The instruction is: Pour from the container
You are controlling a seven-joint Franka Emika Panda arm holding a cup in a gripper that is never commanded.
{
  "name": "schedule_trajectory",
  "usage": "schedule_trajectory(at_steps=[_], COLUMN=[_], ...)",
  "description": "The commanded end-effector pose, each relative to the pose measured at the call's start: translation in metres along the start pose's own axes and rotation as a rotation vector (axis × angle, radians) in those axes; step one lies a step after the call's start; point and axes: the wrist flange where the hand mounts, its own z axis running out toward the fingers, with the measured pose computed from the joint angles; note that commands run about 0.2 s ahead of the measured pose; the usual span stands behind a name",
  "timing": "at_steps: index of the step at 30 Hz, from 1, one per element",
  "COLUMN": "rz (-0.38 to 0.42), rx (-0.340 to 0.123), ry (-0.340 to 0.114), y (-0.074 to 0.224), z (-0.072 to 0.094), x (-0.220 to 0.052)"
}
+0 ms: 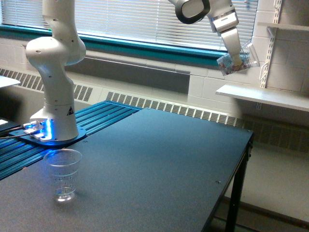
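We see a dark worktop (159, 159) before a window with closed blinds (145, 19), a radiator grille (169, 107) running along the wall below, and white shelves (263, 96) at the exterior view's right. The arm's white base (53, 121) stands at the worktop's far left corner, blue lights glowing at its foot; its upper links run out of the top edge. High at the upper right, the pincer (235, 53) grips the container (239, 60), tilted well over in the air near the shelves, off past the worktop's far edge. Reddish and white pieces show dimly inside; we cannot make out the fingers themselves. A ridged clear cup (63, 174) stands upright near the worktop's front left, well apart from the container.
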Motion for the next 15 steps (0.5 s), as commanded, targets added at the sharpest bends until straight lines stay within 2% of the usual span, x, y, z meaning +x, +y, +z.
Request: schedule_trajectory(at_steps=[1, 4, 6, 10, 13, 15], rz=[0.005, 0.002, 0.005, 0.047, 0.078, 0.080], rx=[-0.021, -0.020, -0.051, -0.038, -0.058, -0.092], ry=[-0.007, -0.014, -0.016, -0.018, -0.022, -0.029], y=[0.006, 0.011, 0.019, 0.028, 0.043, 0.058], z=[0.005, 0.008, 0.011, 0.010, 0.010, 0.011], x=[0.003, 0.002, 0.002, -0.001, -0.002, -0.004])
